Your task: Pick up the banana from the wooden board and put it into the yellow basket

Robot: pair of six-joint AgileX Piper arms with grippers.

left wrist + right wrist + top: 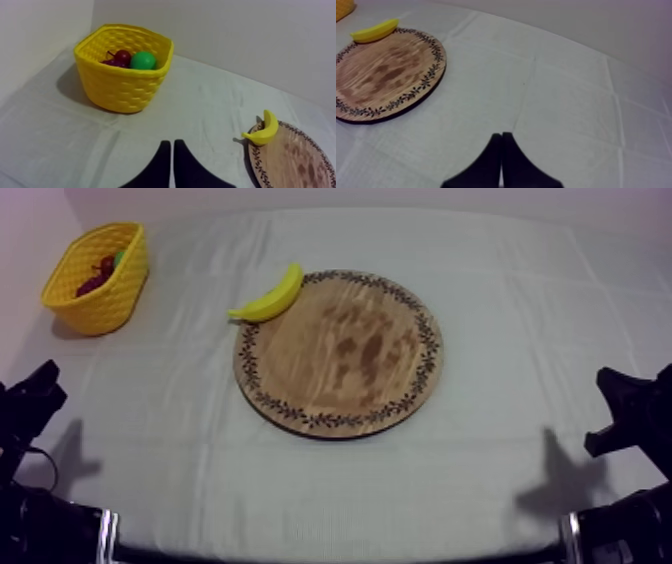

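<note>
A yellow banana lies across the upper left rim of the round wooden board, partly hanging off it toward the cloth. The banana rests on the board's edge in the left wrist view, and the banana sits at the far rim of the board in the right wrist view. The yellow basket stands at the far left. My left gripper rests low at the left, its fingers together as a narrow wedge. My right gripper rests low at the right, fingers together.
Inside the basket lie a green round fruit and dark red fruit. Grey-white cloth covers the table, with bare stretches in front of the board and to its right. A pale wall stands behind the basket.
</note>
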